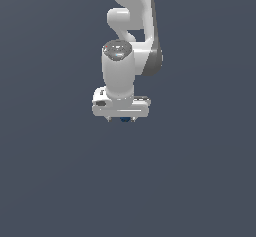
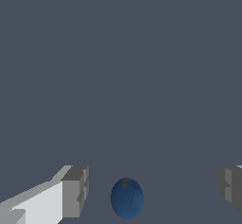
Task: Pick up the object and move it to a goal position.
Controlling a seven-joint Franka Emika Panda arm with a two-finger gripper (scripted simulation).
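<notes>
Ball, smooth, dark blue, lies between the blocky grey fingers of the wide-spread hand.

I see a smooth dark blue ball with a faint olive fleck near its top, against a plain slate-grey ground. My white gripper has grey fingertip pads, and the glossy white arm shows dark grey joints.
</notes>
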